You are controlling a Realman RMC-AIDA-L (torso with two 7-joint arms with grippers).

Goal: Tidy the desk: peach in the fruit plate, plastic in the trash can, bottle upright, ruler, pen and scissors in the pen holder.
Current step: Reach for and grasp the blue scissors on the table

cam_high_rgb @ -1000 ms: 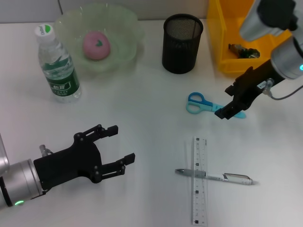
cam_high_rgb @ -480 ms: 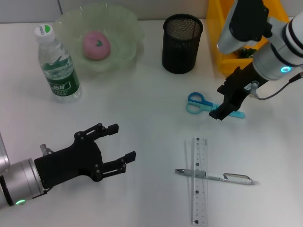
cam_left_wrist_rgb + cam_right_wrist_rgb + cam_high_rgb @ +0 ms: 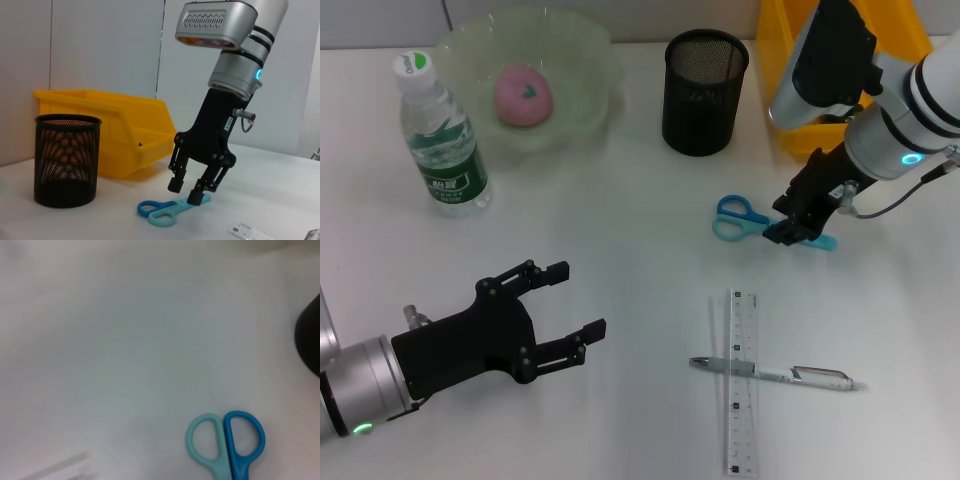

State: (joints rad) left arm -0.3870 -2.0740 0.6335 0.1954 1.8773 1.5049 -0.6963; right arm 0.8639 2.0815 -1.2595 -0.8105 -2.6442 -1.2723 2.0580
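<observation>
The right hand (image 3: 790, 226) hangs with its fingers spread just above the blades of the blue scissors (image 3: 745, 219), which lie flat on the white worktop (image 3: 630, 220) between the black mesh pen holder (image 3: 704, 92) and the clear ruler (image 3: 742, 380), the silver pen (image 3: 775, 373) lying across that ruler. The left hand (image 3: 565, 320) rests low at the near left of the worktop, fingers wide apart and holding nothing. The pink peach (image 3: 524, 96) sits in the pale green fruit plate (image 3: 588, 60), the water bottle (image 3: 440, 138) stands upright just beside it, and the yellow bin (image 3: 790, 100) stands beside the pen holder.
</observation>
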